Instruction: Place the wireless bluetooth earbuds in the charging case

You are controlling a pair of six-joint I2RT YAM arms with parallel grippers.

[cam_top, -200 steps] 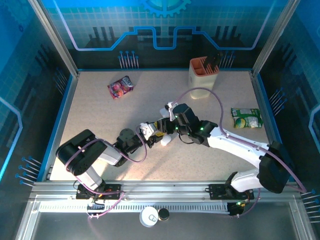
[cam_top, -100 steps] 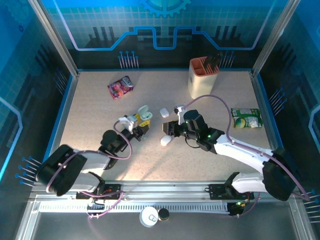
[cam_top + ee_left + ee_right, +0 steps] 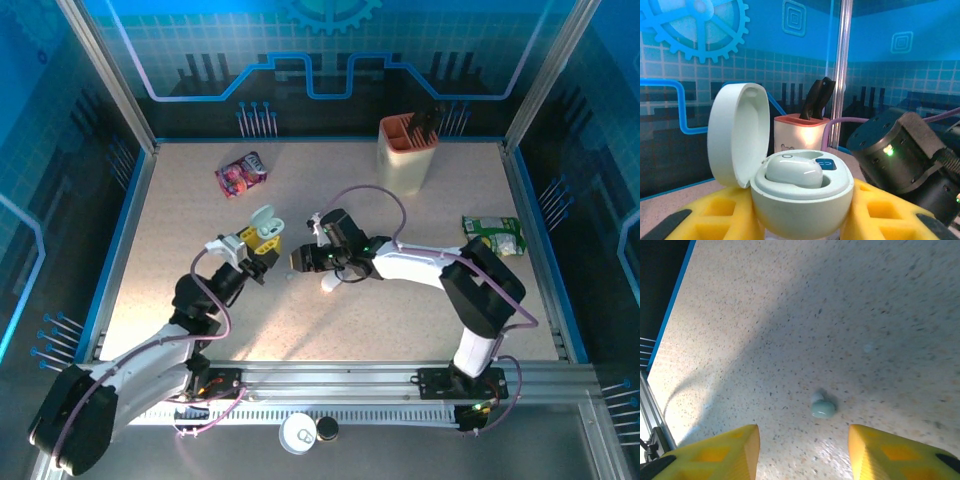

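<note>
- The left gripper (image 3: 255, 248) is holding the charging case (image 3: 801, 202) above the table (image 3: 180, 230), left of centre, with its yellow fingers (image 3: 722, 212) clamping the case's rounded body from both sides
- The case is sitting upright, its lid (image 3: 737, 135) swung open and standing on the left side in the left wrist view
- One white earbud (image 3: 792, 171) is lying seated in the well of the case, beside a small blue patch on the inner rim
- The right gripper (image 3: 804, 437) is hanging over the table just to the right of the case in the top view, with its own yellow fingers standing well apart and nothing between them
- A second earbud (image 3: 821, 408), pale blue-green, is lying loose on the speckled table under the right gripper, in line with the gap between the fingers and touching neither
- A white rounded piece (image 3: 330, 283) is lying on the table just beside the right gripper on its near side, too small to tell whether it is a bud or a case
- A knife block (image 3: 407, 152) with dark handles sticking up is standing at the back of the table, right of centre, a snack packet (image 3: 240, 174) is lying at the far left, and a green packet (image 3: 493, 236) is lying near the right edge
- The right arm's black wrist (image 3: 900, 155) is showing close to the right of the case, a green light glowing on it
</note>
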